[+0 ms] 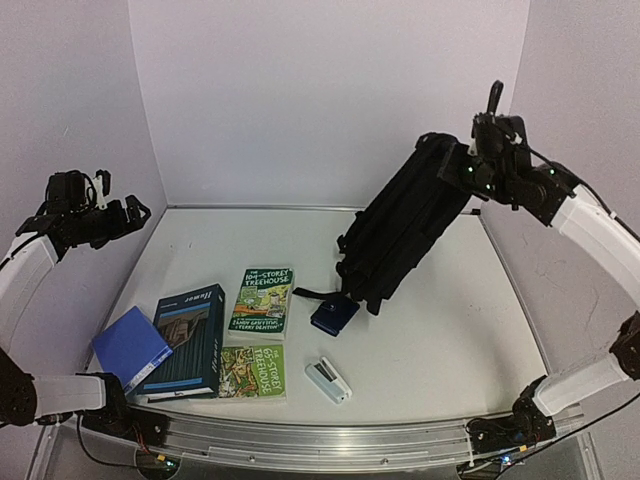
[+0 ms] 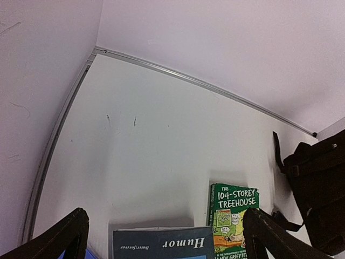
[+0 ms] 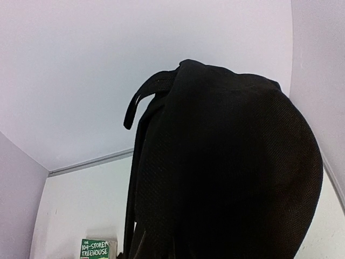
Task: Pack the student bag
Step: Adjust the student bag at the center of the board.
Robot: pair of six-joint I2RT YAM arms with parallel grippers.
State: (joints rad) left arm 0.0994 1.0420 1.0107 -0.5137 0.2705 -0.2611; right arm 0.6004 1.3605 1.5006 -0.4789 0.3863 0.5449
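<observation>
The student bag (image 1: 410,230), a large black backpack, hangs tilted above the table's right side, its lower end near the table. My right gripper (image 1: 470,160) is shut on its top end. The bag fills the right wrist view (image 3: 226,172) and hides the fingers there. It also shows at the right edge of the left wrist view (image 2: 318,189). My left gripper (image 1: 125,210) is open and empty, held high at the far left; in the left wrist view (image 2: 164,216) its fingers (image 2: 59,237) stand wide apart.
On the table lie a dark Humor book (image 1: 190,340), a green Treehouse book (image 1: 263,300), a second green book (image 1: 252,370), a blue notebook (image 1: 130,348), a dark-blue wallet (image 1: 334,316) and a small white device (image 1: 327,380). Walls close in on three sides.
</observation>
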